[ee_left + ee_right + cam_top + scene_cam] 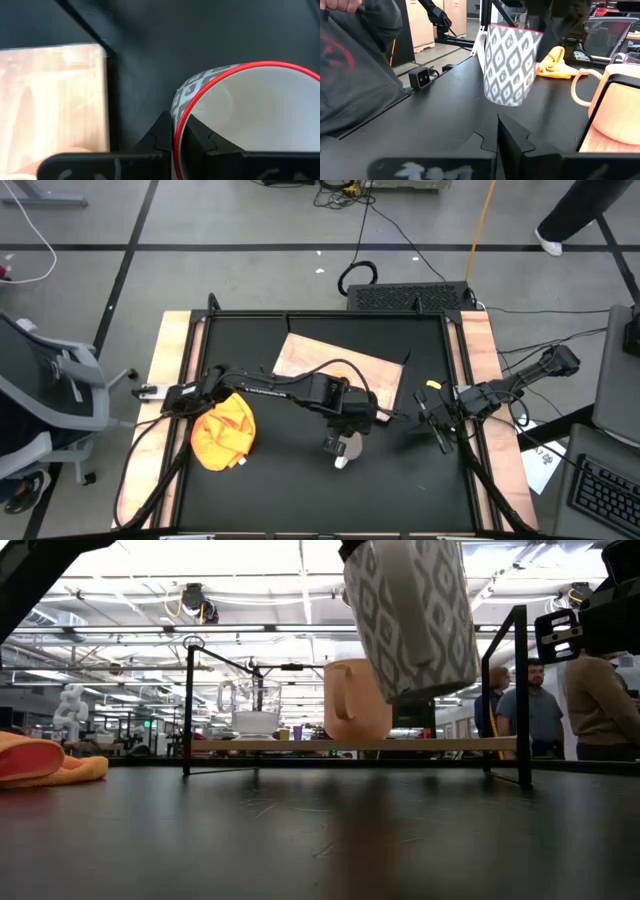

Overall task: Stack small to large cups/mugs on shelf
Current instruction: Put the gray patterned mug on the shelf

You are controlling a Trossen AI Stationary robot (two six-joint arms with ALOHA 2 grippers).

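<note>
The left hand (176, 142), clamped on the grey-patterned white mug's (510, 65) rim, carries it; next, lower it onto the light-wood shelf (310, 355) at eleven o'clock.

The right hand (437, 423) waits at three o'clock, fingers together.

Black tabletop (300, 480) carries light-wood shelf (310, 356), orange cloth (223, 432); yellow-orange mug (356, 700) on shelf.

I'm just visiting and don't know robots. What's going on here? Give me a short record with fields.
Left gripper: shut on the rim of the patterned mug, holding it above the black tabletop
Right gripper: shut, empty, waiting at the table's right side
Wooden shelf board: carries the orange mug and a clear glass cup
Cloth: orange-yellow, lying on the tabletop, left side
</note>
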